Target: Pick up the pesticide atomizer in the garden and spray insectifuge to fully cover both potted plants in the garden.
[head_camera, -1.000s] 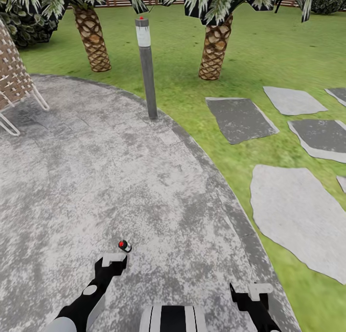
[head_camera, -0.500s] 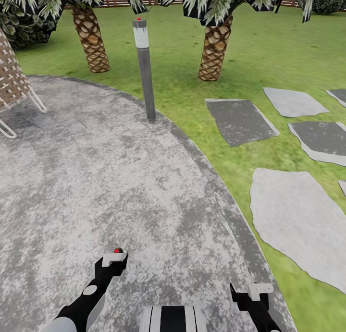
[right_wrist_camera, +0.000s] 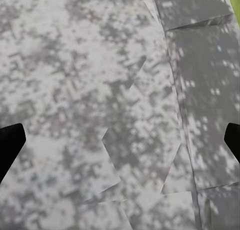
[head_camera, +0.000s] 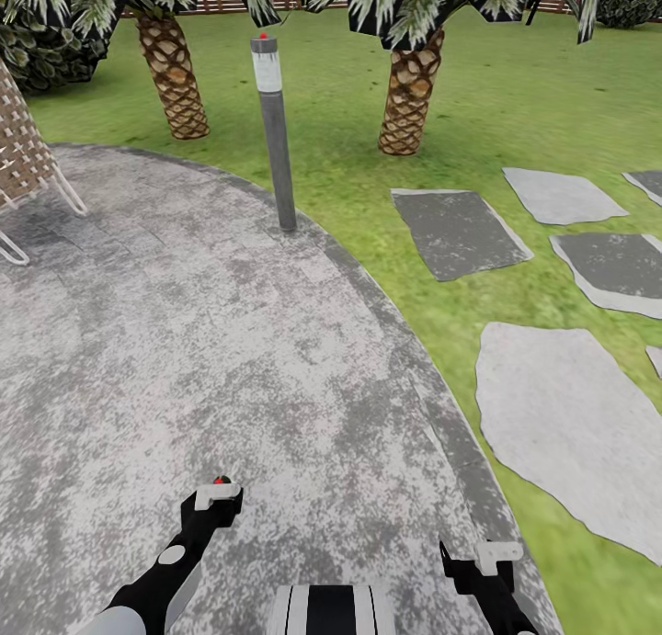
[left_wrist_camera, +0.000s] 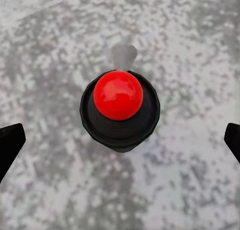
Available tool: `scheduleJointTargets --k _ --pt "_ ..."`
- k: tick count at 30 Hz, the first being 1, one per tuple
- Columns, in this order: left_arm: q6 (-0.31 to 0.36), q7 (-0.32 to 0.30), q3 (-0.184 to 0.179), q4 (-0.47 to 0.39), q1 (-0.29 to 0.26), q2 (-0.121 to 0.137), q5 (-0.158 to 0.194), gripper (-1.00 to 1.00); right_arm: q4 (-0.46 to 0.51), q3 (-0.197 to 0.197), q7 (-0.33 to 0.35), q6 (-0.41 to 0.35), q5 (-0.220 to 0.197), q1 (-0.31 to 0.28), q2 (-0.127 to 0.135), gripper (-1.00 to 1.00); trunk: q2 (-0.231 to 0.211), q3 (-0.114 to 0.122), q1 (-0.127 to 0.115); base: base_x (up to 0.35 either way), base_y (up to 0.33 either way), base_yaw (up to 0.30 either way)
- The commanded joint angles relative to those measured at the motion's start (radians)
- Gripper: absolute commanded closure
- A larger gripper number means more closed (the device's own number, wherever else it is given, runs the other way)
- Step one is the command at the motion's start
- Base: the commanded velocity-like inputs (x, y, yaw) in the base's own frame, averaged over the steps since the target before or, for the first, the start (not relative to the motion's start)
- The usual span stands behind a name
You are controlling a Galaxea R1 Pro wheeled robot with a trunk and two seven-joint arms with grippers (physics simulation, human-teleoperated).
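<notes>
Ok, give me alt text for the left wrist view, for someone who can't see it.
A small round black object topped with a glossy red ball sits centred on mottled grey paving, seen from above. The two black fingertips of the left gripper stand wide apart on either side, clear of it.
</notes>
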State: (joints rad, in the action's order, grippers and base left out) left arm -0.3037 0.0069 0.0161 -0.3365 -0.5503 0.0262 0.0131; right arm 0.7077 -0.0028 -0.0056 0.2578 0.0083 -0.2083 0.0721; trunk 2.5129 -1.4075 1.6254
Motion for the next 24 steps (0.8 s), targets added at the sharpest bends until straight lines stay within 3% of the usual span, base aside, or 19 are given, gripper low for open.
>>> scheduleJointTargets --k 1,14,24 --pt "-0.011 0.001 0.001 0.001 0.0 0.0 0.001 -1.0 -0.001 0.0 -0.001 0.003 0.001 0.0 0.0 -1.0 0.0 -0.001 0.0 0.0 0.0 0.0" --pt "-0.043 0.001 0.001 0.0 0.0 0.003 0.0 -1.0 -0.002 0.0 -0.001 0.003 0.001 0.0 0.0 -1.0 0.0 -0.001 0.0 0.0 0.0 0.0" --pt "-0.043 0.001 0.001 0.001 0.0 0.001 -0.001 -1.0 -0.002 -0.002 -0.001 0.003 0.001 0.0 0.0 -1.0 0.002 -0.045 0.004 0.0 0.0 0.0"
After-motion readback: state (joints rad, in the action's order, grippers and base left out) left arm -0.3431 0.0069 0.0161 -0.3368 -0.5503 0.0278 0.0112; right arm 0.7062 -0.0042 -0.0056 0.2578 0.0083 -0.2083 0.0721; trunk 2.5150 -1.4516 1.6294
